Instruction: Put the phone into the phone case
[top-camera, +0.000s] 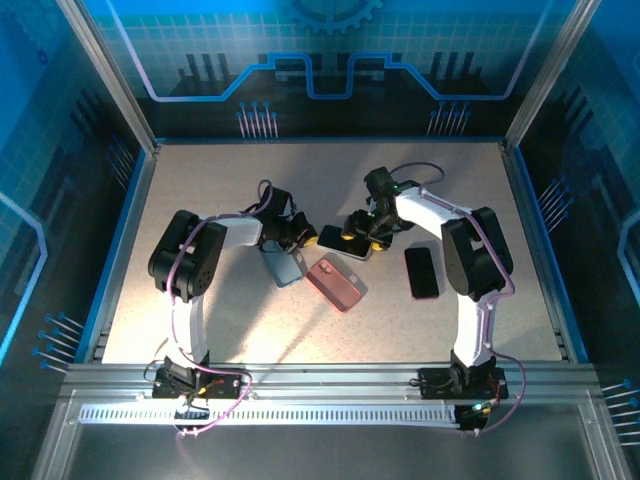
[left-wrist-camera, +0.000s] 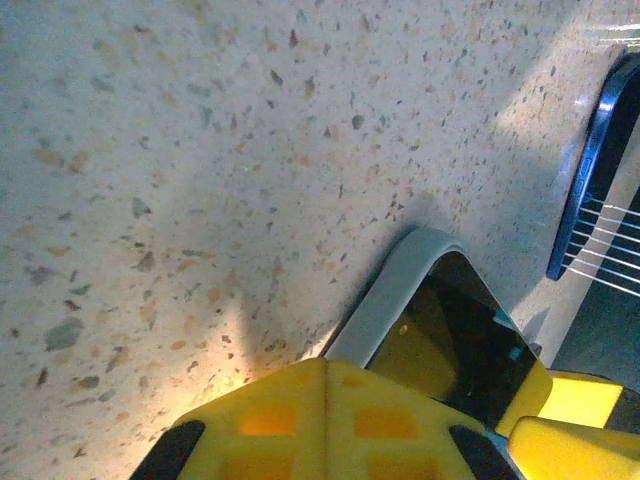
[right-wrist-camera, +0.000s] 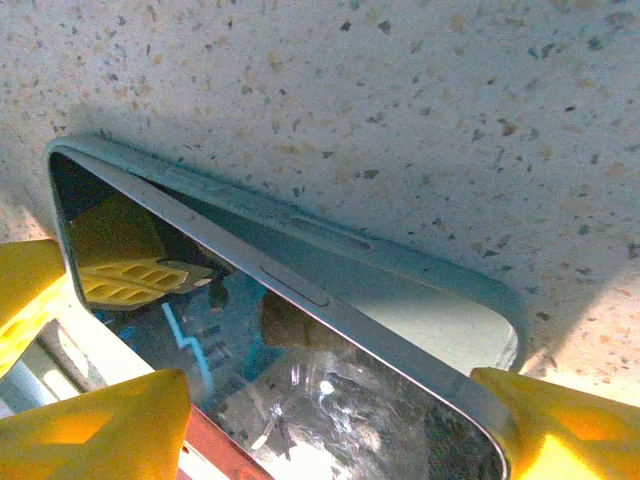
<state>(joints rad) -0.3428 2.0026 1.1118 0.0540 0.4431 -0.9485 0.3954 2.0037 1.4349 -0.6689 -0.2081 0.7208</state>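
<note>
1. Right gripper: the jaws are spread wide, with 1 yellow finger at each side of the phone. Whether the pads press on it cannot be determined.
2. The phone lies directly between these fingers, glossy screen up. Its far long edge is tilted up out of the grey phone case, which lies beneath it and just beyond.
3. Left gripper: the jaws are closed, the 2 fingers together. 1 corner of the phone and case lies just ahead, right of the fingertips.
</note>
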